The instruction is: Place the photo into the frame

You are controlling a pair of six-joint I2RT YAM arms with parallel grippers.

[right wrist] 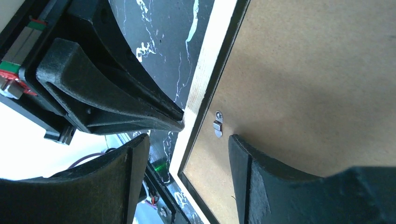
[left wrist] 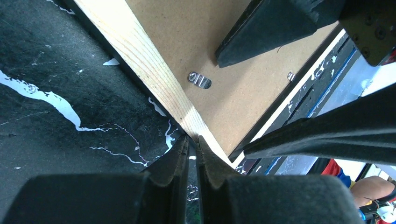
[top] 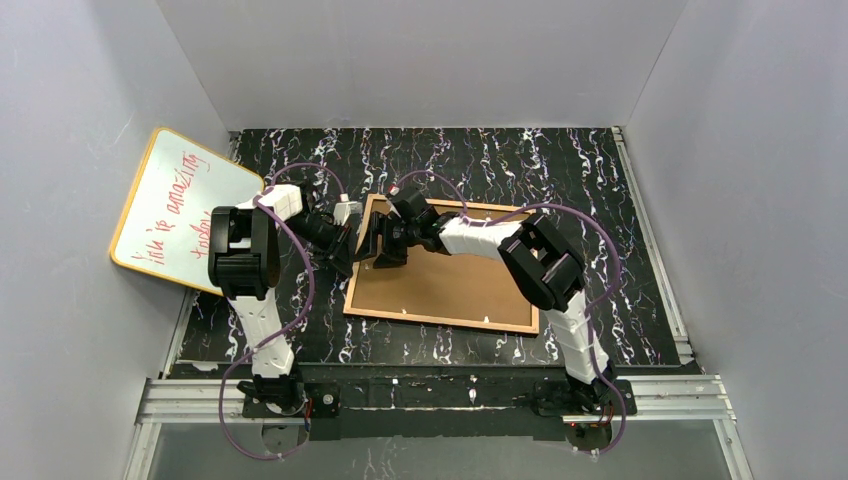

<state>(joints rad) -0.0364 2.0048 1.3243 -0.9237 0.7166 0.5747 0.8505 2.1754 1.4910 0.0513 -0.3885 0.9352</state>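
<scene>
We see the left arm [top: 262, 325] and the right arm [top: 578, 335] in white shells with big black joints. A thin purple cable [top: 312, 280] loops along each. The left claw [left wrist: 192, 142] and the right claw [right wrist: 187, 140] are matte black, with small screws [left wrist: 375, 32].

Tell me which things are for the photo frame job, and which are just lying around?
For the job: frame, backing board, metal clip, left gripper, right gripper. The photo isn't in view.
Just lying about: whiteboard.

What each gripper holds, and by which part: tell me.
Nothing is held. The left gripper is shut, tips against the frame's edge; the right gripper stands open over that edge.
</scene>
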